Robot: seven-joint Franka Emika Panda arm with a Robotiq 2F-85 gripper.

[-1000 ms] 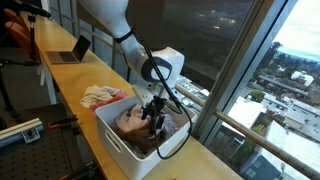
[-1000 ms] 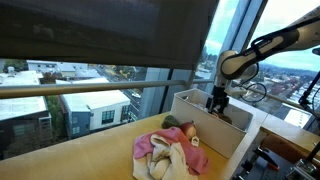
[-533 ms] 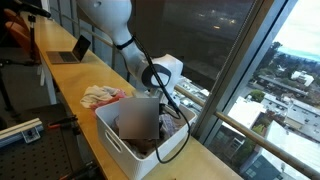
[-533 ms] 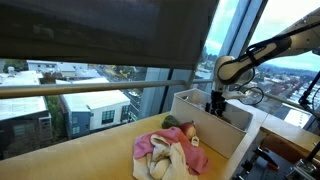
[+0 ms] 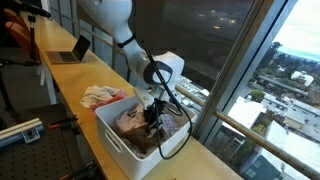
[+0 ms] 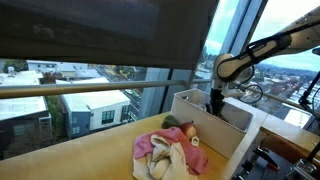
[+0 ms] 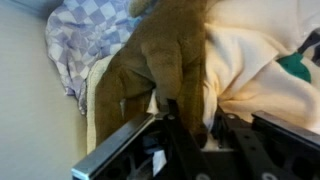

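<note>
The fingers (image 7: 178, 118) have drawn in since a second ago, when they stood wide. In the wrist view they are now closing on a fold of the brown cloth (image 7: 165, 60), which lies in the white bin (image 5: 115, 140) against a cream cloth (image 7: 262, 60) and a checked cloth (image 7: 75, 40). The bin sits on the counter (image 5: 60, 85) by the window, with a heap of clothes (image 5: 100, 96) just beside it. To my eye, a deep bite and a slow, straight lift would keep the neighbouring cloths from snagging.
</note>
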